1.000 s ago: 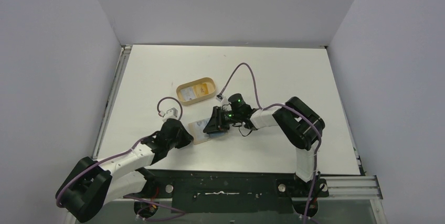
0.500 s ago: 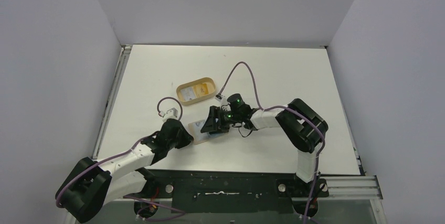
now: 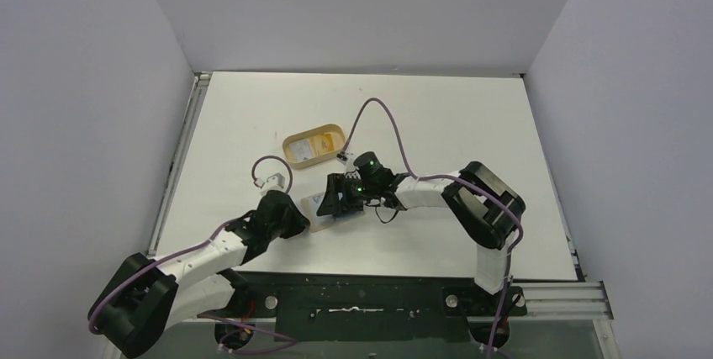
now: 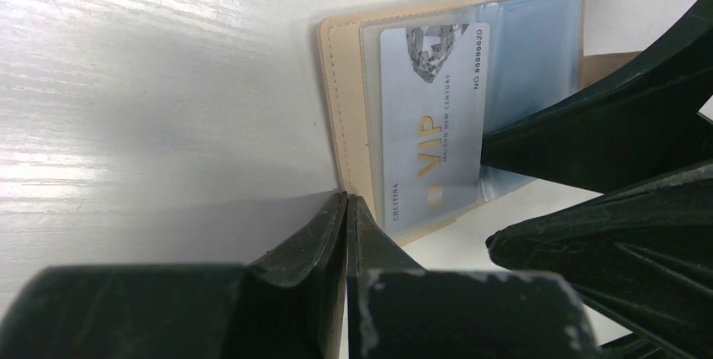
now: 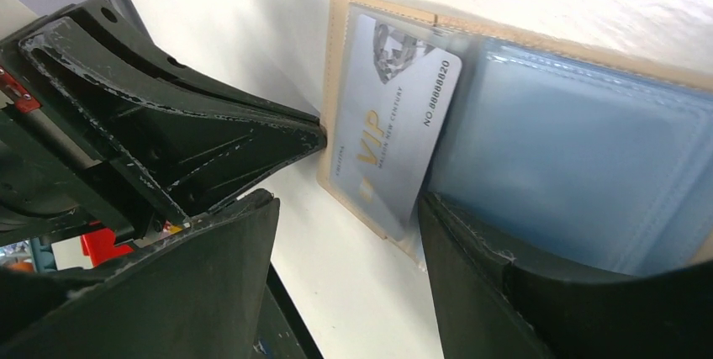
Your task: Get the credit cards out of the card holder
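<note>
left wrist, credit card (image 4: 430, 128) in card holder (image 4: 340, 98)

Top view: card holder (image 3: 316, 222) mostly under right gripper (image 3: 330, 200); oval tray (image 3: 285, 145) contents too small to tell. Right wrist view: card holder's one end cut off by frame, lower edge behind finger.

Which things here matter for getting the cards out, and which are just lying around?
In the job:
card holder, lying open
credit card, in the holder
left claw, shut at the holder's edge
right claw, open

Lying about:
oval tan tray
</note>
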### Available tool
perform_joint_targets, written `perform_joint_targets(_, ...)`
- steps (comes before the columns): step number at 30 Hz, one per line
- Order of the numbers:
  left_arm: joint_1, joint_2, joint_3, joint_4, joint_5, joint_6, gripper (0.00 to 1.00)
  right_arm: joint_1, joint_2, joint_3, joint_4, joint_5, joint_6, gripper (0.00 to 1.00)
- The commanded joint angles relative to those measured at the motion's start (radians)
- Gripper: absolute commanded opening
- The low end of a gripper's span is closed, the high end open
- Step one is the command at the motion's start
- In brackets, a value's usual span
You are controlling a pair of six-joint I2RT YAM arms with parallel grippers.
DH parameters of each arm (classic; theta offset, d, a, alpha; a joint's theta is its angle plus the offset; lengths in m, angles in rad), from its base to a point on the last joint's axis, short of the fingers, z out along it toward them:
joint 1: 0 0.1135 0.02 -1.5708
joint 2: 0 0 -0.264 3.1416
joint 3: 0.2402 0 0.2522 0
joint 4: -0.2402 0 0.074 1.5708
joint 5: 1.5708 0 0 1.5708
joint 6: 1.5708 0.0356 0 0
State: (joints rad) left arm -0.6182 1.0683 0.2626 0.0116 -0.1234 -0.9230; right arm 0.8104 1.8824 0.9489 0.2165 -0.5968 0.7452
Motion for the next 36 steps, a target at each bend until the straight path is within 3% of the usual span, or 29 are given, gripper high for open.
perform_joint_targets(1, 0.002, -0.011, 0.01, -0.085, -0.01, 0.029, 0.0, 0.034, 0.048, -0.008, 0.046, 0.028, 0.031, 0.64)
perform_joint_targets(14, 0.002, -0.031, 0.003, -0.094, -0.01, 0.027, 0.0, 0.031, 0.09, -0.085, 0.504, -0.159, 0.287, 0.62)
perform_joint_targets(24, 0.002, -0.024, 0.038, -0.076, -0.025, 0.051, 0.0, 0.03, 0.067, -0.042, 0.459, -0.204, 0.264, 0.58)
perform_joint_targets(36, 0.006, 0.145, 0.16, 0.026, -0.009, 0.115, 0.0, 0.003, 0.035, -0.078, 0.372, -0.188, 0.214, 0.33)
